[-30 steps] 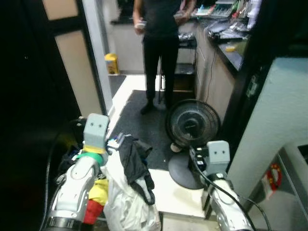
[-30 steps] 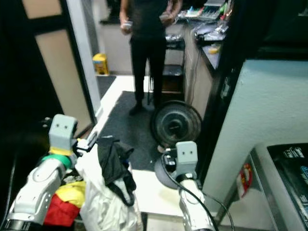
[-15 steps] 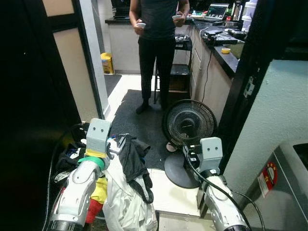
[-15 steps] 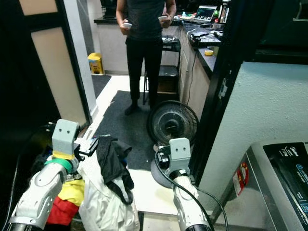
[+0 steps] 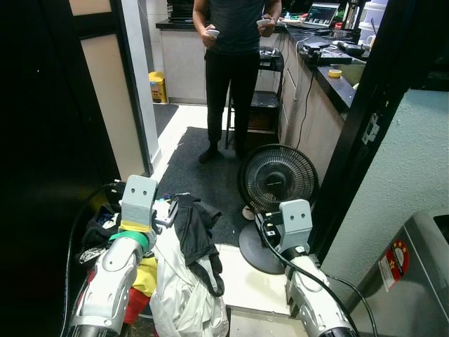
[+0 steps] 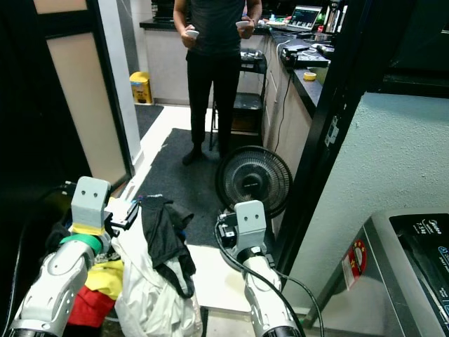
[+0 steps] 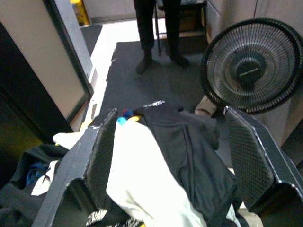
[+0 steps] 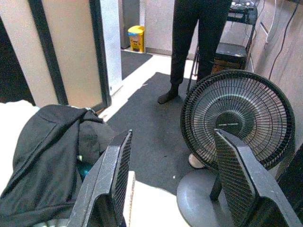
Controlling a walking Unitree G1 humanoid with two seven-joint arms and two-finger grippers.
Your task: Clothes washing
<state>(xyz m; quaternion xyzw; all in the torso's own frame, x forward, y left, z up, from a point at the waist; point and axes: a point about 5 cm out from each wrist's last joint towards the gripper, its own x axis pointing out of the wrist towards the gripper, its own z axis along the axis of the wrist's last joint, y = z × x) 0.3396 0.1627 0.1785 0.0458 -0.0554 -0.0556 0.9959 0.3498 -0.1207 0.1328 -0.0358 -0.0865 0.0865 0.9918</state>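
Left wrist view: laundry pile [image 7: 161, 179], lower edge cut off.

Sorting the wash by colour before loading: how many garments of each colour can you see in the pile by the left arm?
White garment: 1
Black garment draped over it: 1
Yellow garment: 1
Red garment: 1
Total: 4 told apart; more dark laundry behind cannot be counted.

one fan [image 5: 278, 179], one person [image 5: 234, 70], one black garment [image 5: 191, 226]
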